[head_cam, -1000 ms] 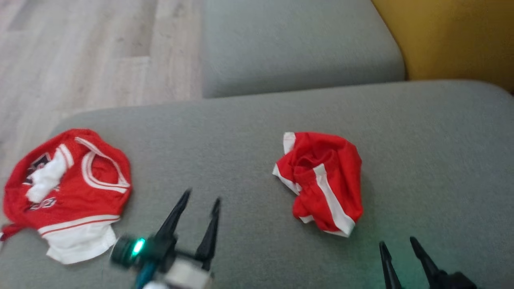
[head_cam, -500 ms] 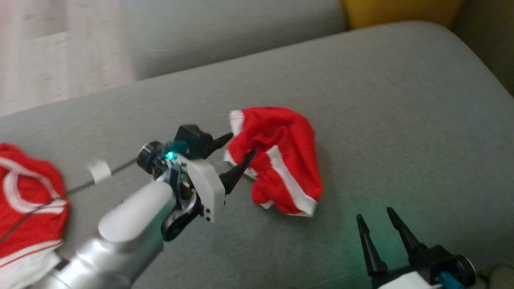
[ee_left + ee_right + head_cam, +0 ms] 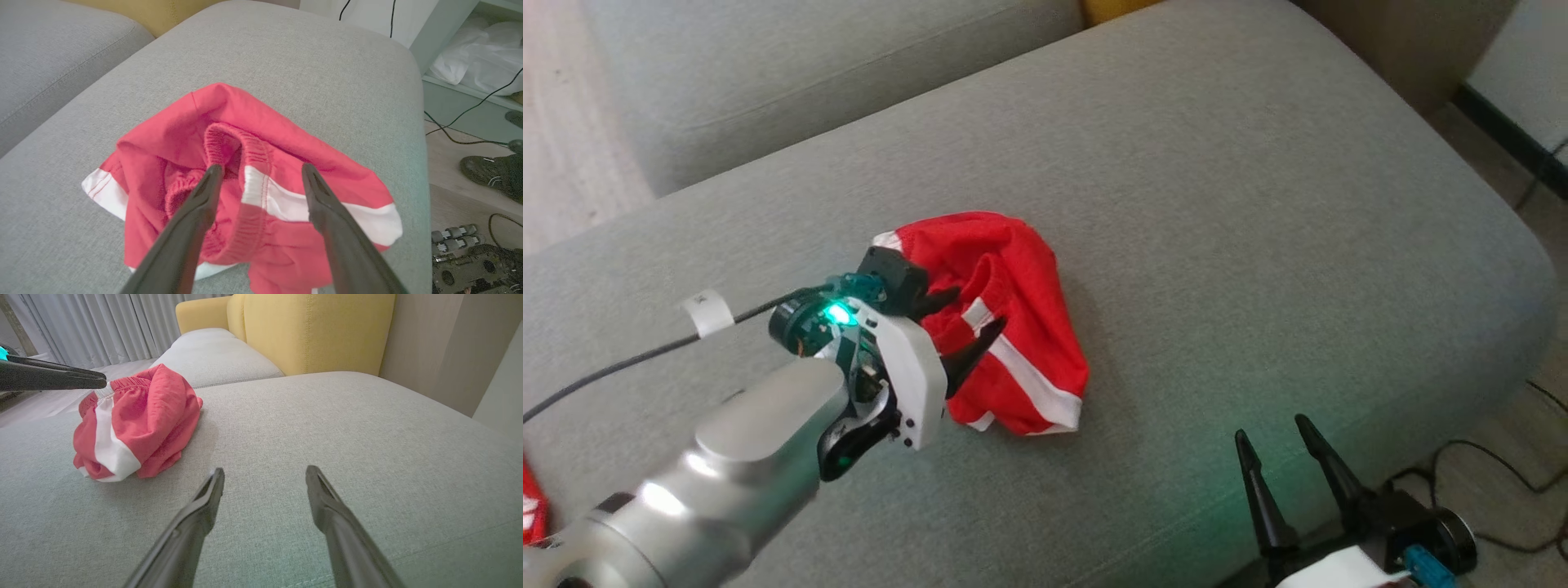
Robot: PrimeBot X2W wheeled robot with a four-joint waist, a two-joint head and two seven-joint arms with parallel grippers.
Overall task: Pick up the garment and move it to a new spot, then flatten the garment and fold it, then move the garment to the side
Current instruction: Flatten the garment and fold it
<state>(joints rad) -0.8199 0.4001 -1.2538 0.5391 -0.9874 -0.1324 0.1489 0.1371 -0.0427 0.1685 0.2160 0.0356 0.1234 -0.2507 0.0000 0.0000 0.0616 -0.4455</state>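
Between the spread dark fingers of the left gripper (image 3: 261, 167) sits a ridge of elastic waistband and white stripe, part of the crumpled red fabric shorts with white trim (image 3: 261, 118). The jaws stand wide apart and clamp nothing. Their tips are right at the top of the heap, though I cannot tell whether they touch the cloth. The shorts lie bunched near the middle of the broad grey fabric sofa cushion (image 3: 1258, 204). A thin black cable with a white tag (image 3: 707, 310) runs from the left wrist across the cushion. Well off to the robot's right, the right gripper (image 3: 1272, 430) hovers low at the cushion's near edge, its fingers likewise parted and empty, clear of the shorts. Behind the cushion stands the sofa's mustard-yellow upholstered backrest (image 3: 310, 330).
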